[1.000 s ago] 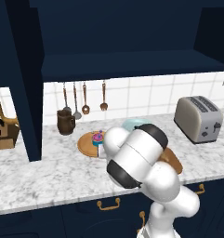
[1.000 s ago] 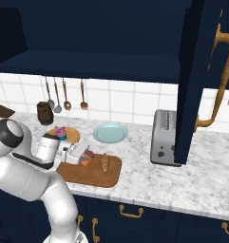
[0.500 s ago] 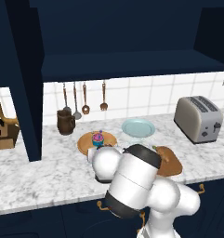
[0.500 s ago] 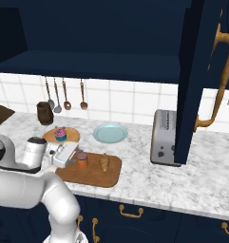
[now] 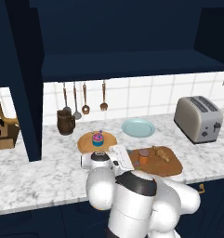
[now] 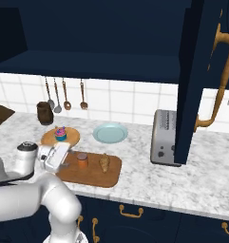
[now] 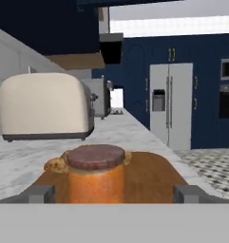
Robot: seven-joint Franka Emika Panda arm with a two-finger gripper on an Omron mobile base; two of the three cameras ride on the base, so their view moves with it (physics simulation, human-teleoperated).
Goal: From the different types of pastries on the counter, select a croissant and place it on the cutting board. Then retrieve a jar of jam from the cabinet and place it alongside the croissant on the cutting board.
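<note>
Stretching across the middle of both base views: the marbled table (image 5: pixel 48 172), carrying everything. Sitting at centre right of the left base view, low centre of the right base view: the cutting board (image 5: pixel 171 166), flat and brown. Standing upright on the board's left part: the jar of jam (image 5: pixel 143 156), with the croissant (image 5: pixel 161 153) lying just beside it on the same board, apart from it by a small gap. Resting behind, on a round wooden plate (image 5: pixel 85 144): the cupcake (image 5: pixel 98 138).

Hovering at the board's left edge, pointing along it at the jar: the pincer (image 7: pixel 114 193), released, its two tips standing wide on either side of the jar in the hand view, touching nothing as far as can be told.

Judging the jar: stiff, smooth-walled, probably somewhat heavy for its size and likely slippery; best taken around the mid-body, below the darker lid. Judging the croissant: light, soft, easily crushed; best pinched gently across its narrow middle. Both task items appearing already placed.
</note>
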